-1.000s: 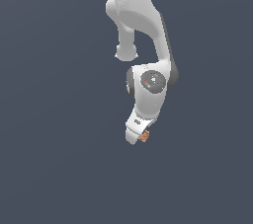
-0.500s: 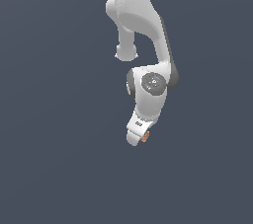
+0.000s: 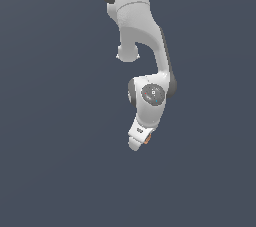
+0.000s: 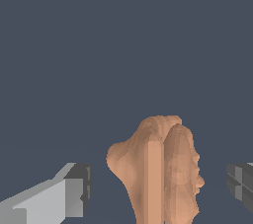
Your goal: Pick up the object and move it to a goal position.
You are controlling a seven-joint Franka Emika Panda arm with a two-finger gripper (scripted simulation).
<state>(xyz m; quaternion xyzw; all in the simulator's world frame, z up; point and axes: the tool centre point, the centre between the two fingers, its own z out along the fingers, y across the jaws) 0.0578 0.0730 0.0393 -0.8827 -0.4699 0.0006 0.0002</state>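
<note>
Jaws wide, clear gaps either side of the object (image 4: 158, 173); it sits between the fingers (image 4: 74, 191), unheld, by the gripper (image 3: 141, 142) tip; risk: uneven closing on its lumpy shape pushes it aside.

The arm (image 3: 142, 46) looks like smooth, glossy white plastic with dark grey joint parts. The gripper (image 4: 158, 188) has matt fingertips (image 4: 79, 188), grey and flat-faced. The object (image 4: 158, 173) has a matt orange-brown surface, lumpy and uneven, like clay.
</note>
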